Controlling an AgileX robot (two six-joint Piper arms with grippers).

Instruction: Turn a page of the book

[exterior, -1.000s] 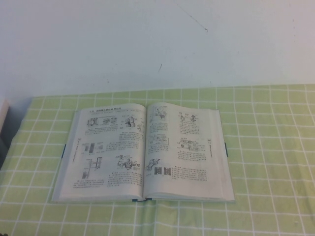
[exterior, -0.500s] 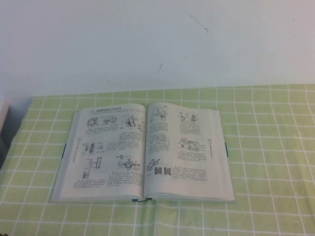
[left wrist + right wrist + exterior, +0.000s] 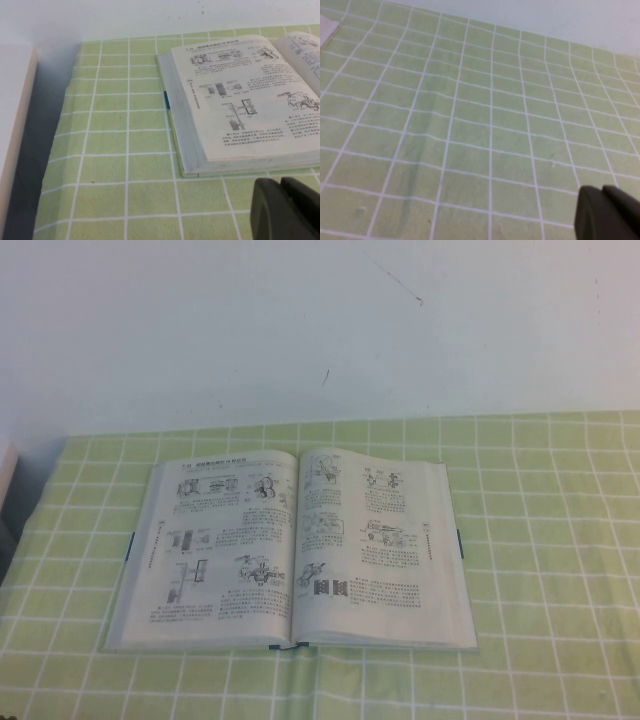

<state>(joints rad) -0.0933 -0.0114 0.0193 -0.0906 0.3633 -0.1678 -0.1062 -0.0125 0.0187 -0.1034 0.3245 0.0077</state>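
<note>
The book (image 3: 295,550) lies open and flat on the green checked cloth (image 3: 540,540), white pages printed with black diagrams, teal cover edge showing at its sides. The right-hand page (image 3: 385,545) lies flat. Neither gripper shows in the high view. In the left wrist view the book (image 3: 240,100) lies ahead, and my left gripper (image 3: 282,207) is shut and empty, just short of the book's near edge. In the right wrist view my right gripper (image 3: 602,212) is shut and empty over bare cloth (image 3: 470,125); a small pale corner (image 3: 327,27), perhaps the book, shows at the frame's edge.
A white wall (image 3: 320,330) rises behind the table. A pale box-like object (image 3: 12,135) stands left of the book past the cloth's edge, with a dark gap beside it. Open cloth stretches right of the book.
</note>
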